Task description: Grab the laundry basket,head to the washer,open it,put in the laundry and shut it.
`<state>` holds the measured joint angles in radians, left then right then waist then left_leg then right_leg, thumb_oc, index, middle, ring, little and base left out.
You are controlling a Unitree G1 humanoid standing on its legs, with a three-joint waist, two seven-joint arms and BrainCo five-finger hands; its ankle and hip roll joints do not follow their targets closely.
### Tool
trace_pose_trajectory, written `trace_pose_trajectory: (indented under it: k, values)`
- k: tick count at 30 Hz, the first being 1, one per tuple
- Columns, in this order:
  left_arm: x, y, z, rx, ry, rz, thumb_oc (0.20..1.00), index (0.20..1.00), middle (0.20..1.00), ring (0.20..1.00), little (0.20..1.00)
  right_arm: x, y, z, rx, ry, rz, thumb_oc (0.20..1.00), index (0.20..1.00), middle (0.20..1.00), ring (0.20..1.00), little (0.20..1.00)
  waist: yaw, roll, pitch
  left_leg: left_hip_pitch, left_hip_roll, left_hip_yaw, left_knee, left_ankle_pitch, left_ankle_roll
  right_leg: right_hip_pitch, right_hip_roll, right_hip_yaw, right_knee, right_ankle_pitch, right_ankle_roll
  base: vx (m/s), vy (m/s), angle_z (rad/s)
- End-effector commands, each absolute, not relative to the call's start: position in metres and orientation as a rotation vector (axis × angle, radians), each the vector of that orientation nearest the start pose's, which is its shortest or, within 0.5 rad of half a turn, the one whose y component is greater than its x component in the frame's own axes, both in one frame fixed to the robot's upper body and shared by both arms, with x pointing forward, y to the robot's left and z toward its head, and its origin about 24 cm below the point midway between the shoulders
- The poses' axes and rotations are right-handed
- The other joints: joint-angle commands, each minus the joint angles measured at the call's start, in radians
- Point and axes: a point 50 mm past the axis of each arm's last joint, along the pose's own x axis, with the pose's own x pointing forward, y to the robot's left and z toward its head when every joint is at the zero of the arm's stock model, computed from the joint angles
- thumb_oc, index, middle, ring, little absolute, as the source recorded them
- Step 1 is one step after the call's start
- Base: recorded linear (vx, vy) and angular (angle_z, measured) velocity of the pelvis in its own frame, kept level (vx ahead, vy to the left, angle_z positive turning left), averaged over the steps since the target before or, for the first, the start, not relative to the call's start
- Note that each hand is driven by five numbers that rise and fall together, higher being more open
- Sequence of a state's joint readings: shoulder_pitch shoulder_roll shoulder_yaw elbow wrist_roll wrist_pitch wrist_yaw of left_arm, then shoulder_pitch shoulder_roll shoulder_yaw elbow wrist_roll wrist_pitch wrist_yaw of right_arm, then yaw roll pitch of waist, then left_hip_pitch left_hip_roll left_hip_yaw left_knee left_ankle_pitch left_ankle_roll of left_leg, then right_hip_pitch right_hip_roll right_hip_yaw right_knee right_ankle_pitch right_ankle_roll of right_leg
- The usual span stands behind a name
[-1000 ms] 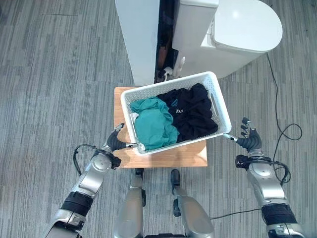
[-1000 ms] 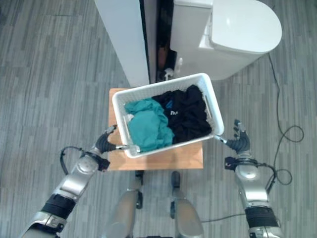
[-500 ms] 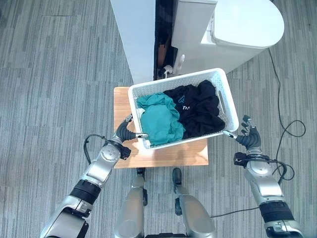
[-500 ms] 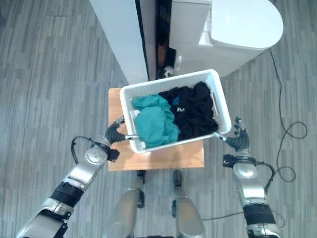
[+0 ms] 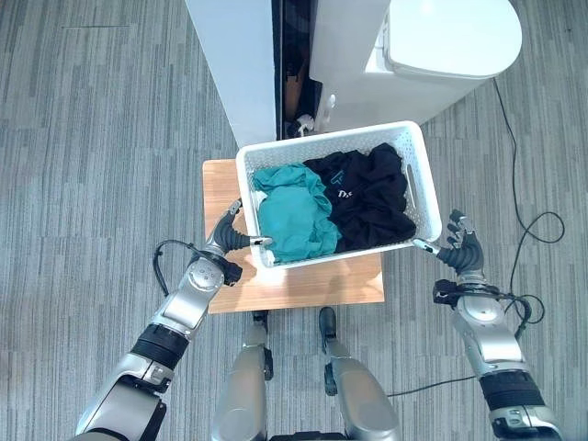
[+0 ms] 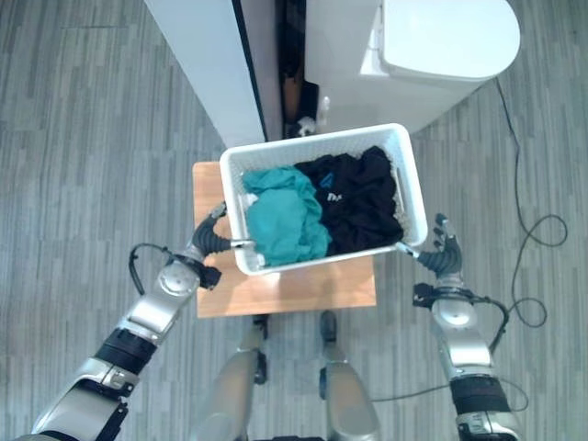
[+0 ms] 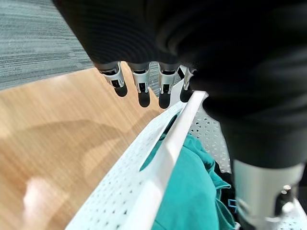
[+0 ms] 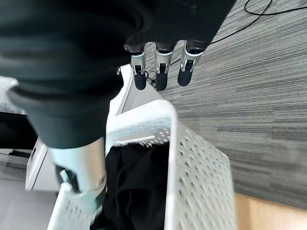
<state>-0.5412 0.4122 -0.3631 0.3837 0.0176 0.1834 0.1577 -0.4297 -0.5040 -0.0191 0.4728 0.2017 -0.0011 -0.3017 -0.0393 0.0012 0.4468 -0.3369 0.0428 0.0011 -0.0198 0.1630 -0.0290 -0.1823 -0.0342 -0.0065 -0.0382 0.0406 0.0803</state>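
We have the white laundry basket between our two open hands, one at each short end, so that the load will stay level and balanced when we carry it. Our left hand sits at the basket's left end with its fingers spread outside the wall and the thumb reaching over the rim, but it does not yet pinch that end of the basket. Our right hand sits at the lower right corner; in its own wrist view the thumb lies over the rim beside the handle slot and the fingers hang past the outer wall, again an open hand rather than a pinch on the rim. The basket appears to rest on the wooden surface, though we cannot be certain from overhead. Inside, the teal garment lies bunched at our left end and the black garment fills the right, both heaped below the rim so nothing spills. The washer stands just beyond the basket, with its rounded white lid down, next to a tall white cabinet. We judge the grab not yet done and the approach still to come; opening the washer is not yet begun.
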Motion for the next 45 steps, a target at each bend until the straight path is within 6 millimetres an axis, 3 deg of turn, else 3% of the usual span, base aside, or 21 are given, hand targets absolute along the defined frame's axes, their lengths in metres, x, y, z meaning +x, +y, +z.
trace_pose_trajectory:
  k: [1,5,10,19,24,28,33,39,45]
  values:
    - [0.352,0.137,0.108,0.566,-0.098,-0.097,1.0,1.0,1.0,1.0,1.0,0.322,-0.302,0.151,-0.368,-0.226,-0.529,1.0,1.0,1.0,1.0,1.0,0.014,0.014,-0.038,-0.001,0.018,-0.055,0.099,-0.143,-0.004,-0.138,-0.018,0.011,0.12,-0.048,-0.003,0.0,0.01,-0.07]
    - [0.351,0.132,0.108,0.551,-0.103,-0.129,1.0,1.0,1.0,1.0,1.0,0.333,-0.315,0.173,-0.337,-0.247,-0.577,1.0,1.0,1.0,1.0,1.0,0.027,0.02,-0.033,-0.004,0.015,-0.056,0.104,-0.144,-0.005,-0.136,-0.019,0.008,0.117,-0.046,-0.002,0.01,0.002,0.01]
    - [0.345,0.124,0.104,0.519,-0.102,-0.194,1.0,1.0,1.0,1.0,1.0,0.339,-0.316,0.174,-0.265,-0.235,-0.563,1.0,1.0,1.0,1.0,1.0,0.038,0.023,-0.031,-0.008,0.012,-0.061,0.107,-0.145,-0.007,-0.129,-0.021,-0.001,0.111,-0.049,-0.003,0.01,0.001,0.03]
    - [0.347,0.124,0.113,0.515,-0.132,-0.194,1.0,1.0,1.0,1.0,1.0,0.356,-0.292,0.159,-0.248,-0.152,-0.434,1.0,1.0,1.0,1.0,1.0,0.054,0.028,-0.023,-0.021,0.008,-0.066,0.11,-0.143,-0.011,-0.135,-0.025,-0.008,0.105,-0.043,-0.005,0.0,0.0,0.0]
    - [0.347,0.126,0.115,0.515,-0.138,-0.203,1.0,1.0,1.0,1.0,1.0,0.363,-0.282,0.149,0.008,-0.147,-0.36,1.0,1.0,1.0,1.0,1.0,0.066,0.04,-0.023,-0.023,0.004,-0.066,0.105,-0.14,-0.014,-0.137,-0.028,-0.013,0.1,-0.042,-0.004,0.0,0.0,0.0]
    - [0.345,0.129,0.116,0.516,-0.142,-0.208,1.0,1.0,1.0,1.0,1.0,0.367,-0.275,0.148,0.084,-0.144,-0.304,1.0,1.0,1.0,1.0,1.0,0.076,0.047,-0.022,-0.027,0.003,-0.065,0.101,-0.137,-0.016,-0.139,-0.029,-0.015,0.096,-0.041,-0.003,0.0,0.0,0.0]
    - [0.345,0.129,0.119,0.504,-0.152,-0.21,1.0,1.0,1.0,1.0,1.0,0.373,-0.247,0.14,0.238,-0.146,-0.185,1.0,1.0,1.0,1.0,1.0,0.088,0.057,-0.021,-0.03,-0.001,-0.067,0.102,-0.135,-0.017,-0.141,-0.03,-0.018,0.094,-0.039,-0.001,0.0,0.0,0.0]
    - [0.337,0.13,0.117,0.497,-0.159,-0.249,1.0,1.0,1.0,1.0,1.0,0.374,-0.227,0.128,0.209,-0.1,-0.102,1.0,1.0,1.0,1.0,1.0,0.098,0.056,-0.027,-0.027,-0.001,-0.07,0.103,-0.137,-0.017,-0.134,-0.032,-0.023,0.097,-0.044,0.0,0.0,0.0,0.0]
    - [0.346,0.135,0.137,0.546,-0.232,-0.184,1.0,1.0,1.0,1.0,1.0,0.372,-0.218,0.131,0.104,-0.103,-0.05,1.0,1.0,1.0,1.0,1.0,0.095,0.045,-0.031,-0.024,0.0,-0.075,0.103,-0.138,-0.019,-0.13,-0.034,-0.03,0.103,-0.051,-0.002,0.0,-0.002,0.01]
